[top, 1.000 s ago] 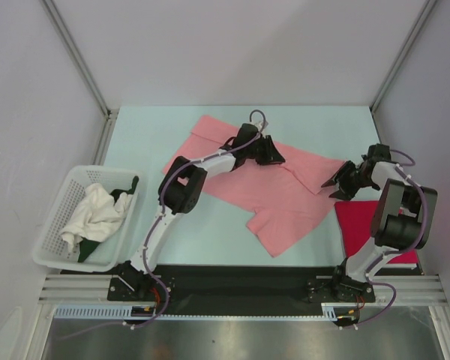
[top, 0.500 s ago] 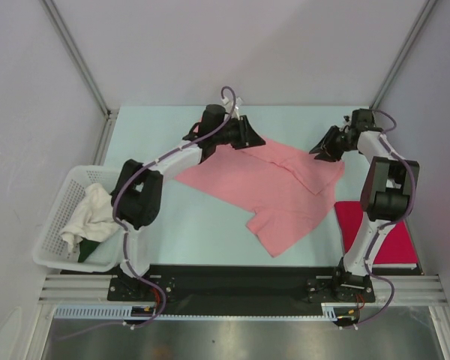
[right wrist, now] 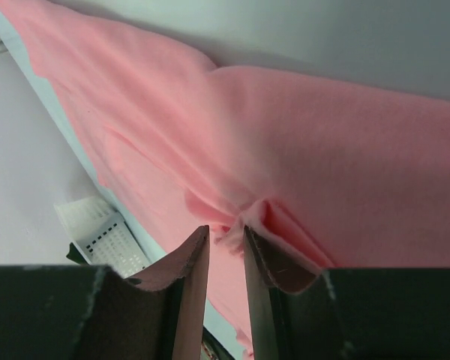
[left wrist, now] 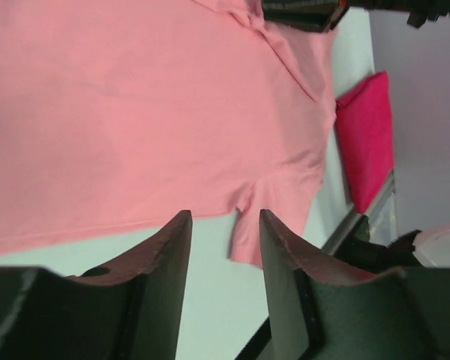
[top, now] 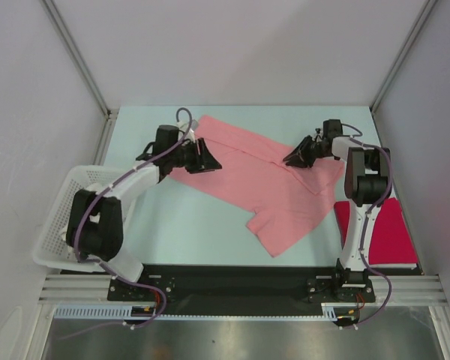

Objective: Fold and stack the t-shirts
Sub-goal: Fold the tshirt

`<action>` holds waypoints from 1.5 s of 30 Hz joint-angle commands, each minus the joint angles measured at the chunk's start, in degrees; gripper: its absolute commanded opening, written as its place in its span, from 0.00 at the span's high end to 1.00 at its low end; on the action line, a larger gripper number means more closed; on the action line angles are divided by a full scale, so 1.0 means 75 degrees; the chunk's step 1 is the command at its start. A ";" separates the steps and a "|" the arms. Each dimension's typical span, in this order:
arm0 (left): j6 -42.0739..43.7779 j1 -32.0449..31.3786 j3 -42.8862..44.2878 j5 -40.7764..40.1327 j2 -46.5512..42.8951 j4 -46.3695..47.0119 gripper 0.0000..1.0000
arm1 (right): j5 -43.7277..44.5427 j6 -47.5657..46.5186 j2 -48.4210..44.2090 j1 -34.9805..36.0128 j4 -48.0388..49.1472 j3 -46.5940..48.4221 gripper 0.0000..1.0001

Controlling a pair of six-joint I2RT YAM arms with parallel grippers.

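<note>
From above, the salmon-pink t-shirt (top: 259, 176) lies partly folded on the pale mint bench (top: 172, 217). It is soft, matte cloth with a slanting outline, and one sleeve points toward the near edge. The magenta-red t-shirt (top: 379, 229) is a folded, squared pad at the bench's right near edge, just beside the pink one but apart from it. The left tool (top: 206, 159) sits over the pink shirt's left edge. The right tool (top: 291, 159) sits over a crease near its far right part. A white plastic lattice basket (top: 51, 232) stands at the left, partly behind the left arm.

In the left wrist view, the left tool (left wrist: 223, 225) is released. Its two brownish, curved fingers (left wrist: 165, 255) stand well apart with nothing between them. Beyond them the pink cloth is smooth and broad, and its lower hem and a sleeve corner show in line with the gap. The tips do not touch the cloth. The red pad (left wrist: 367, 139) lies past the pink shirt's right side.

In the right wrist view, the right tool (right wrist: 225, 236) is slightly open. Its fingers (right wrist: 191, 262) are nearly together on a small raised pucker of the pink shirt (right wrist: 345, 150). The fine, fleecy weave there bunches into short ridges at the tips. A corner of the lattice basket (right wrist: 97, 232) shows far off.
</note>
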 commanded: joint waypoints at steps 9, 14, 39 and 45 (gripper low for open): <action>0.0019 0.1587 -0.0880 -0.1569 -0.1649 -0.1567 0.46 | 0.1925 -0.0976 -0.1143 0.0129 -0.2236 0.1396 0.54; -0.0122 0.2080 -0.0670 -0.3019 -0.1474 -0.2293 0.46 | 0.3465 -0.1620 -0.3067 0.0677 -0.3306 0.0101 0.32; -0.1072 0.2033 0.1802 -0.6082 0.2159 -0.2611 0.51 | 0.4121 -0.0613 -0.8437 0.4149 -0.4396 -0.4404 0.33; -0.0979 0.2021 0.2049 -0.6024 0.2510 -0.2611 0.57 | 0.4051 -0.0695 -0.8320 0.4067 -0.4408 -0.4416 0.33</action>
